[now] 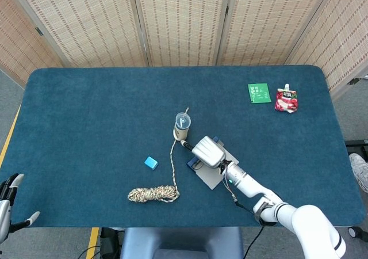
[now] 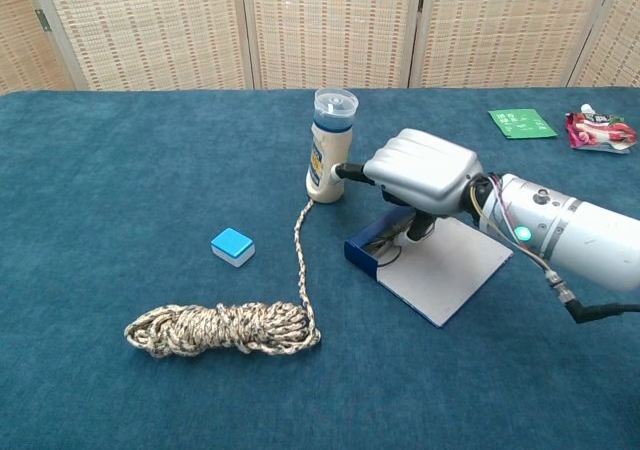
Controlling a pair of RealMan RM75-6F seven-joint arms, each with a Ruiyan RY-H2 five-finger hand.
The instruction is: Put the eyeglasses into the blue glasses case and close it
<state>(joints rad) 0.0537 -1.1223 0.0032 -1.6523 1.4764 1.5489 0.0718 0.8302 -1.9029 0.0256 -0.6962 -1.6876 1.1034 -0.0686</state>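
The blue glasses case (image 2: pixel 362 257) lies open mid-table, its pale grey lid (image 2: pixel 442 270) flat to the right; it also shows in the head view (image 1: pixel 214 176). The thin-framed eyeglasses (image 2: pixel 383 247) sit at the blue tray's edge, mostly hidden under my right hand (image 2: pixel 420 172). That hand (image 1: pixel 207 151) hovers palm down over the tray, with its fingers curled down onto the glasses and pushing them. Its thumb points at the bottle, almost reaching it. My left hand (image 1: pixel 8 204) hangs off the table's near left corner, fingers apart, holding nothing.
A mayonnaise-style bottle (image 2: pixel 330 148) stands just left of the case. A coiled rope (image 2: pixel 225 328) runs from the bottle toward the front. A small blue block (image 2: pixel 232 246) lies to the left. A green card (image 2: pixel 522 122) and a red pouch (image 2: pixel 598 130) lie far right.
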